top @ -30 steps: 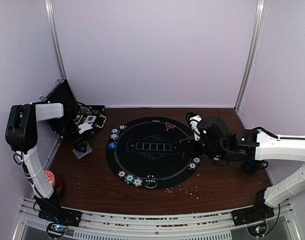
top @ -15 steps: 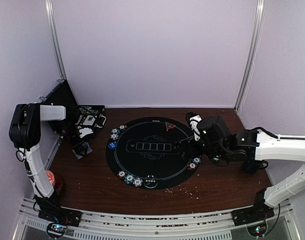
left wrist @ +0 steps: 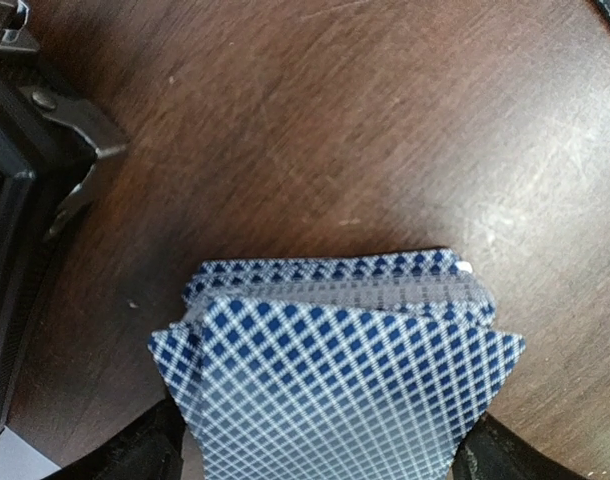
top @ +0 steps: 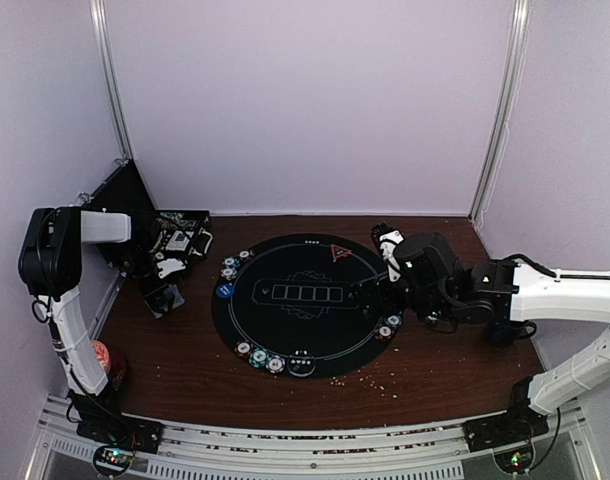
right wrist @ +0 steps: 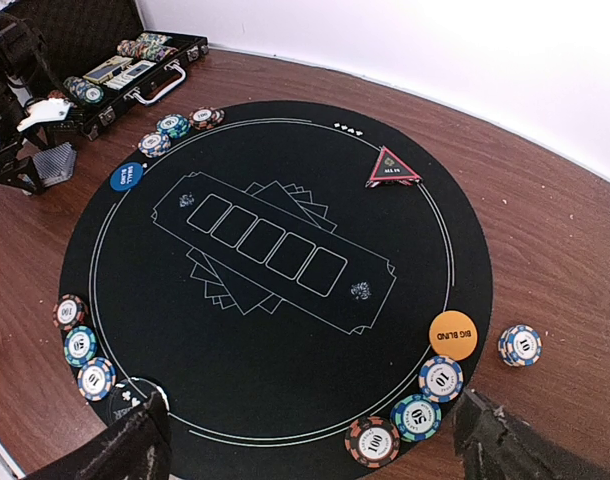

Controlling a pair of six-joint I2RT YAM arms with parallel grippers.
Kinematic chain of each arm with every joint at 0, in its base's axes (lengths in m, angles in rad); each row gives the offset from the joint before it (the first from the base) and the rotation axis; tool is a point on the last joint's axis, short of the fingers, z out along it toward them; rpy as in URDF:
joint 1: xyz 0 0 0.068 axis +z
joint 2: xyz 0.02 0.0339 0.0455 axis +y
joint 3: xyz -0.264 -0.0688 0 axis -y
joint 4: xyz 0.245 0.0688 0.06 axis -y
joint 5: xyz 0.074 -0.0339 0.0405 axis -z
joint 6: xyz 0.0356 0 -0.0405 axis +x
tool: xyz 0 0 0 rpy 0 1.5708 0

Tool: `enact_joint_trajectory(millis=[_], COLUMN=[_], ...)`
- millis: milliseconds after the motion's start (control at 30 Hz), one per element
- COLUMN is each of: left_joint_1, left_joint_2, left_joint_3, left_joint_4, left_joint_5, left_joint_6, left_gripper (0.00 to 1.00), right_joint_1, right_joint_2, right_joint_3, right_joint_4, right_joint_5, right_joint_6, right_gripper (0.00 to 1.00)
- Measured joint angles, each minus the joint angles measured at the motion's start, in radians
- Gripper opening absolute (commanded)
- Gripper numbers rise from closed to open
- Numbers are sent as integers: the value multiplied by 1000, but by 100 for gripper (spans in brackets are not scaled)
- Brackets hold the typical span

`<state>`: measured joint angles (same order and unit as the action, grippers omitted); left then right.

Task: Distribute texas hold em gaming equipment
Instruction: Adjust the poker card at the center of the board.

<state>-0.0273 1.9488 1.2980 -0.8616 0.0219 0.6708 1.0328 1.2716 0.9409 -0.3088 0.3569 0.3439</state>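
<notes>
Your left gripper (left wrist: 325, 452) straddles the cards (left wrist: 335, 370) left of the mat (right wrist: 285, 350) (clamped? cannot tell); right gripper (right wrist: 320, 445) gapes over its rim.

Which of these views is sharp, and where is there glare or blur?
Left wrist view: the cards show a sharp check pattern; the wooden table shows a soft sheen. Right wrist view: the black mat is evenly lit, its print readable; the fingers at the bottom corners are blurred. Top view: coarser, the chips hardly readable.
</notes>
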Motion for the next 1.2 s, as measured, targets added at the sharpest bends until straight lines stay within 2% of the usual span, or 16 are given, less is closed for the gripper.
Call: enact_joint_trajectory(millis=[400,567,867,933,1033,1200], left_joint_1=[0,1,2,2,2,2], left_joint_2=[-1,-10,-37,-38,-40,-45], left_joint_3=[-6,-16,-42,-43,-44,-65], left_joint_4=[5,10,32,33,34,58], left_joint_5=[0,9,20,21,24,24], left_joint_6=[13,16,32,35,38,48], left_gripper=[70,57,47,48,62,63], right_joint_1=[0,0,0,0,0,0], right_joint_2=[0,0,0,0,3,12], right_joint_3=[0,0,0,0,0,0], right_joint_4=[0,0,0,0,0,0], right_joint_5=[7,8,14,15,18,19], right_joint_6=[0,0,0,0,0,0], right_gripper=[100,100,100,100,100,100])
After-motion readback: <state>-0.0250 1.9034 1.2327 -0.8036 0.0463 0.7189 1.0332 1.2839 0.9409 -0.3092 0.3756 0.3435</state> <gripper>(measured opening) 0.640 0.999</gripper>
